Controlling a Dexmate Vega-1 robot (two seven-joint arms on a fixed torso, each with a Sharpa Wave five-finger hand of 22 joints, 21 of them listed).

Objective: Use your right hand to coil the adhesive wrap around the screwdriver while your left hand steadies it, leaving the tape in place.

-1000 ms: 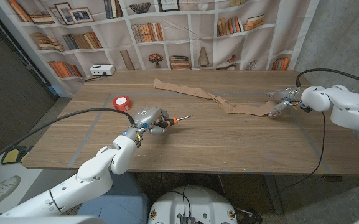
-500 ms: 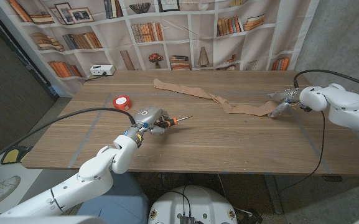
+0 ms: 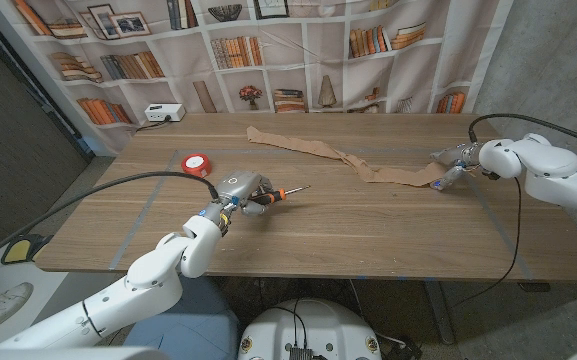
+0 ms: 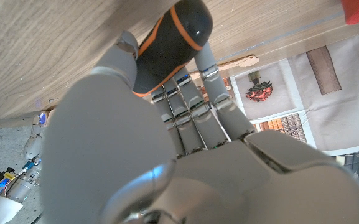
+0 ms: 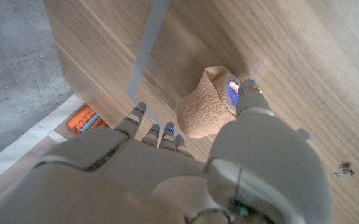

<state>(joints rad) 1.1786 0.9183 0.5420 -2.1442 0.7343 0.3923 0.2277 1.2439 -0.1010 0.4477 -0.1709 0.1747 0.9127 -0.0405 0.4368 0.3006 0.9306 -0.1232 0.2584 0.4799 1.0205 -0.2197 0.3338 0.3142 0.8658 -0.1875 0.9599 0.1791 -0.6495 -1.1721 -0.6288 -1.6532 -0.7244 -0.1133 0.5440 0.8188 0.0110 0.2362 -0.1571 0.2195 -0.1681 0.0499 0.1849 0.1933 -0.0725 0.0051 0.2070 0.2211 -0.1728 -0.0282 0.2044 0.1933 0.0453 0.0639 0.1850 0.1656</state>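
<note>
**Wrap end at our right hand, screwdriver held in our left**

Our left hand (image 3: 241, 190) grips the screwdriver (image 3: 280, 192) by its black-and-orange handle near the middle of the worktop (image 3: 368, 230), the thin metal shaft pointing out toward our right. Our right hand (image 3: 455, 160) is open at one end of the adhesive wrap (image 3: 340, 155), which trails in a long, tan, rumpled strip across the worktop toward the far middle. The wrist view shows the bunched fabric end (image 5: 205, 102) lying by the thumb tip.

We judge the wrap light, soft and limp, likely to cling to itself, so it will sag and twist unless kept under gentle tension; taking it by the very end looks right. The screwdriver is stiff and small, and its handle gives a secure hold that leaves the shaft free for coiling. The two are well apart, so nothing is wound yet. A red tape roll (image 3: 197, 163) sits beyond our left hand.
</note>
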